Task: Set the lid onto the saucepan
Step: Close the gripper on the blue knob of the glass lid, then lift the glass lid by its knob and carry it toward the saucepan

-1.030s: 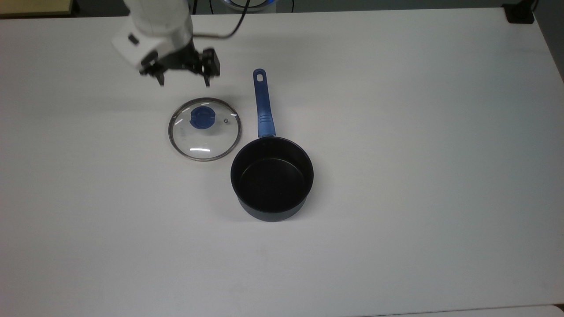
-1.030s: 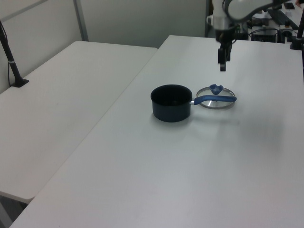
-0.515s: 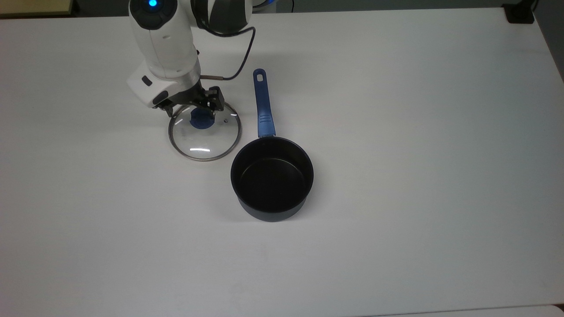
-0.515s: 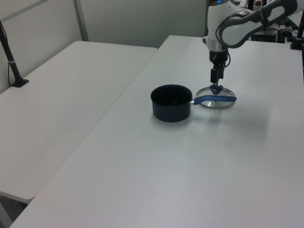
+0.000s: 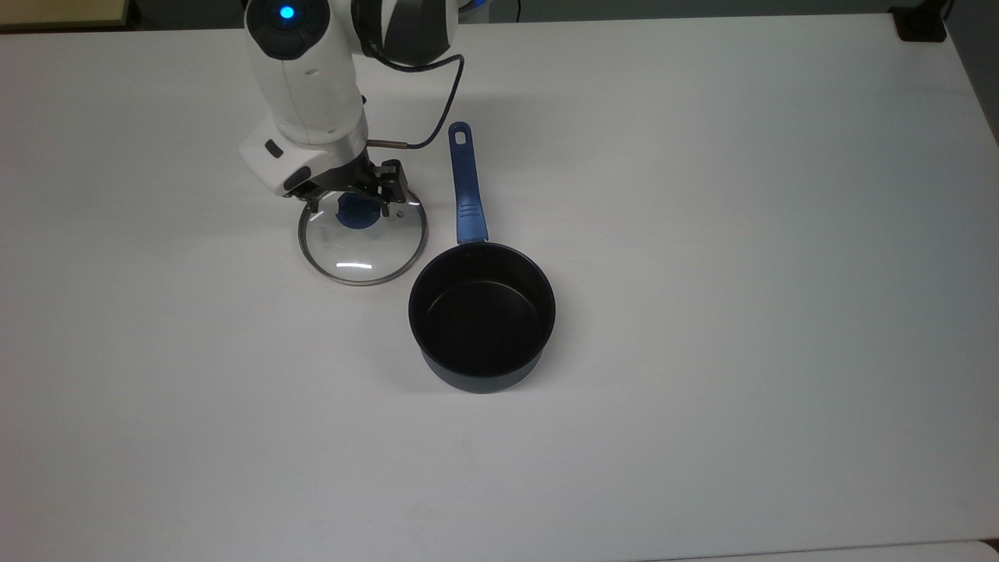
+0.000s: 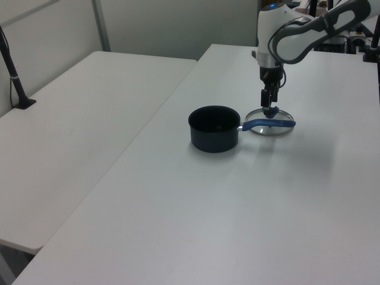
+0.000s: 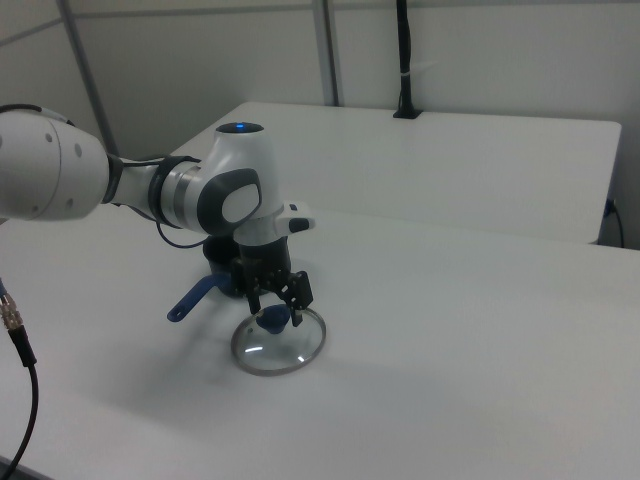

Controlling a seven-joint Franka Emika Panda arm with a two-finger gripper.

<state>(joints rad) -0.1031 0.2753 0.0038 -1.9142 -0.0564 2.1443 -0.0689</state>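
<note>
in the top view, from left to right: the gripper hangs low over the lid, its fingers spread on either side of the blue knob and gripping nothing, likely lined up to pinch it. the lid lies flat on the white table, just beside the empty saucepan, whose handle points away.

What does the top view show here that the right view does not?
The top view shows the whole dark round saucepan, its bare inside and its long blue handle with the slotted end. The right view shows the open gripper side-on, fingers straddling the blue knob, and a second table behind. Both show the round clear glass lid lying flat on the white table.
</note>
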